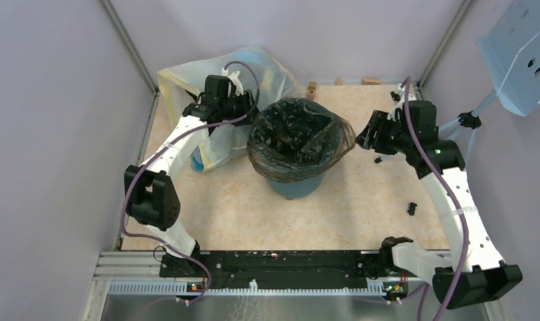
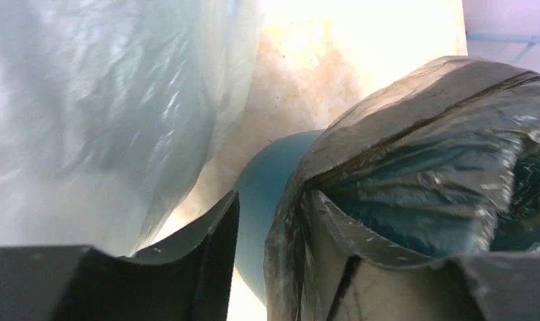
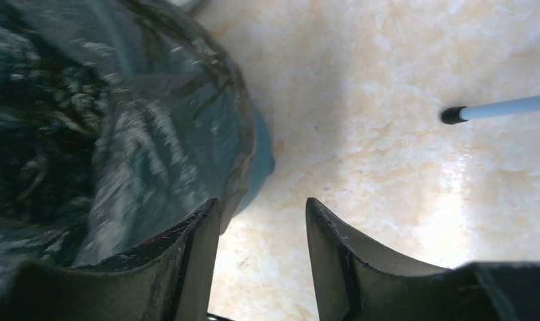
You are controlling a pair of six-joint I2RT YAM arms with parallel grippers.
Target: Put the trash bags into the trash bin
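Top: trash bag (image 1: 299, 134) lines the trash bin (image 1: 295, 186) on the table (image 1: 361, 214), edge folded over the rim; left gripper (image 1: 252, 107) at its left rim, right gripper (image 1: 361, 137) just off the right rim.
Left wrist: jaws apart, bin wall and bag edge in the gap.
Right wrist: jaws apart, table showing between, bag just beside one.

The trash bin (image 1: 295, 187), a round teal-blue bucket with smooth tapered sides, stands upright on the table (image 1: 361, 207). A glossy black, slightly see-through trash bag (image 1: 297, 137) lines the bin. Its crinkled body sinks inside, and its open mouth is folded outward over the rim, hanging as a wrinkled skirt over the upper outer wall. Only the bin's lower part shows bare.
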